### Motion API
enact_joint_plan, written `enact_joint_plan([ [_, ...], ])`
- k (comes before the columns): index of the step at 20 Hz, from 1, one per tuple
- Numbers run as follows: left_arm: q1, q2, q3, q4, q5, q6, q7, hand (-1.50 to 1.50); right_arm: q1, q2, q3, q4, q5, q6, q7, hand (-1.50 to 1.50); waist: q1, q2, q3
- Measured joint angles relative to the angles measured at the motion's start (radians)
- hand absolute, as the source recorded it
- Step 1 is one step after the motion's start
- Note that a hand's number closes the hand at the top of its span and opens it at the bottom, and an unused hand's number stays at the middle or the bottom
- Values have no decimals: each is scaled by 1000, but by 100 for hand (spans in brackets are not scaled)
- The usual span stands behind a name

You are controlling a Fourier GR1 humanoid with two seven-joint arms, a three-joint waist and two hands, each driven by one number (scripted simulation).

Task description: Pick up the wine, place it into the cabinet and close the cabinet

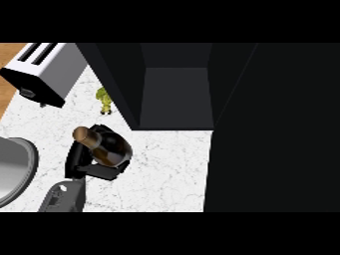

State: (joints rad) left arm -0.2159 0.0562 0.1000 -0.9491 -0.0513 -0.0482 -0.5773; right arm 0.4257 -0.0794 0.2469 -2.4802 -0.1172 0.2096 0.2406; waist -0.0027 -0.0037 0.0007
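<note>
Head view: wine (106, 144) at nine o'clock from the open cabinet (176, 94), clamped in the left hand (84, 164), fingers curled round the bottle. Right hand out of sight. Toaster (44, 72) at eleven o'clock. Step in hand, probably: carrying. Next: swing toward one o'clock, into the cabinet's opening, past its left wall.

White marble counter (165, 169) carries a toaster (44, 72) and a cabinet (176, 84).

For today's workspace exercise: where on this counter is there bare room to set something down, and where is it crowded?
Bare counter lies between the wine bottle and the open cabinet. It is crowded at the left: toaster, small yellow-green item, grey rounded object and left hand.
</note>
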Motion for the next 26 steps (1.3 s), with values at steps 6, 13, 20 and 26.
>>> enact_joint_plan([
  [6,-55,-41,-75,-101,-13,104,164,150,11,7,-1,2,-1,8,-9,-150,-4,1,0],
  [13,-79,-18,-150,-118,-45,226,266,150,30,3,-30,12,-5,35,-42,-150,0,-1,2],
  [20,-84,8,-222,-137,-51,349,344,150,19,10,-32,12,-12,38,-36,-150,-3,-3,3],
  [26,-75,28,-277,-156,1,438,388,150,17,14,-30,17,-16,48,-42,-150,-15,-4,5],
])
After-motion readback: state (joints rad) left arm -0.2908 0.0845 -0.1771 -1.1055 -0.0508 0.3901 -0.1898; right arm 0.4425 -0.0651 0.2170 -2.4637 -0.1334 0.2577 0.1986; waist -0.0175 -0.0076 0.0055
